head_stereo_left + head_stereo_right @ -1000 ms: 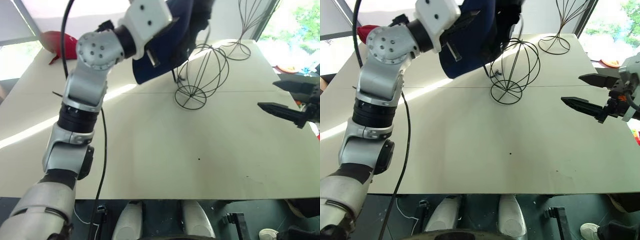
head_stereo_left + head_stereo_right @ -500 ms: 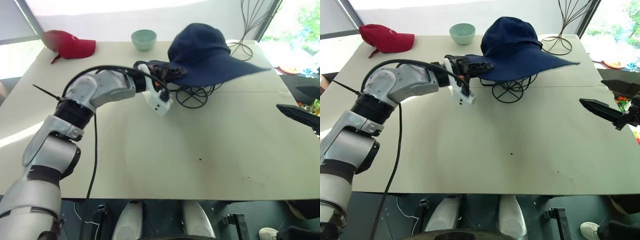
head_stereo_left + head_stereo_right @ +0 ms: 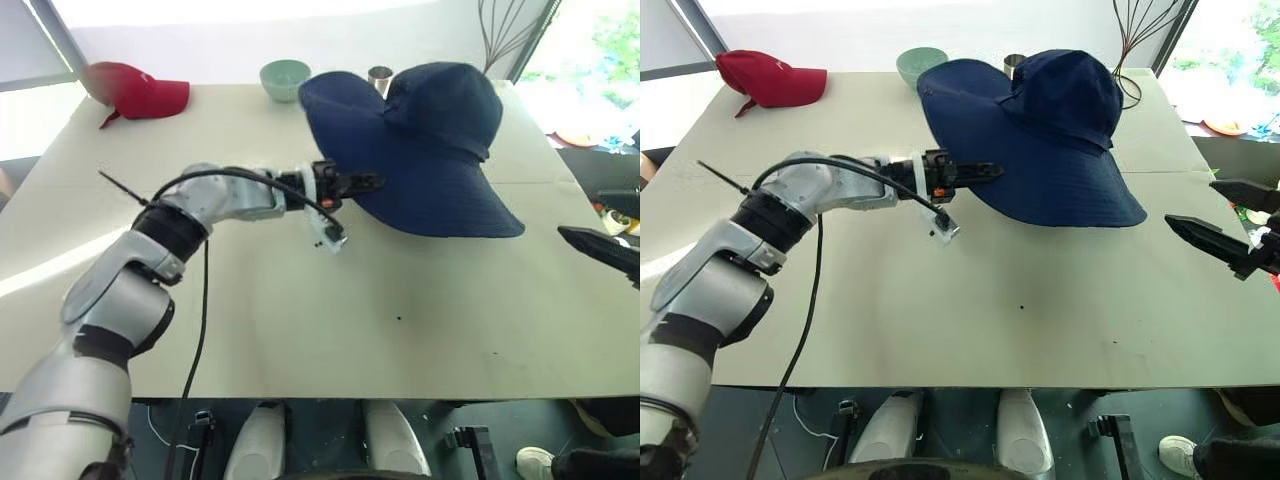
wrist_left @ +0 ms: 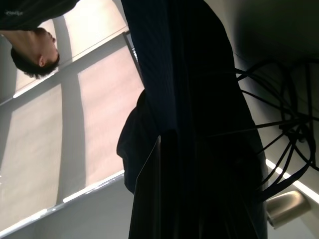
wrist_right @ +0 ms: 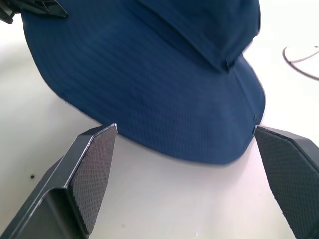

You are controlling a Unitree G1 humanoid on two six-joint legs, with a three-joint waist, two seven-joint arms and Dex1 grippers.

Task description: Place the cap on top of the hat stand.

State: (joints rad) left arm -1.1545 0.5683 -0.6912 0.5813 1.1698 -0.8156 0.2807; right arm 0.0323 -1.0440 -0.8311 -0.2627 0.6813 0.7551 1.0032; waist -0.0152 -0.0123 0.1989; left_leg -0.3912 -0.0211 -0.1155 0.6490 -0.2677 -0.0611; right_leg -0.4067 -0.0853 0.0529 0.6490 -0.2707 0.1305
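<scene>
We found a pale table (image 3: 300,330) with daylight banding its 9 o'clock edge. A white wall (image 3: 890,25) ran along 12 o'clock, windows (image 3: 585,50) glared at 2 o'clock, and dark floor (image 3: 970,440) lay at 6 o'clock.

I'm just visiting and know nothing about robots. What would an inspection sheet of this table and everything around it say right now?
Surface: pale table, bare in front.
Job's things: navy cap draped over the hat stand, whose wires show under the brim.
Clutter: red cap, green bowl, metal cup, taller wire stand at the back.
Grippers: left gripper shut on the cap's brim edge; right gripper open, apart from the cap, at the table's right edge.
Cables: black cable along the left arm.
Surroundings: bright windows; a person's head in the left wrist view.
</scene>
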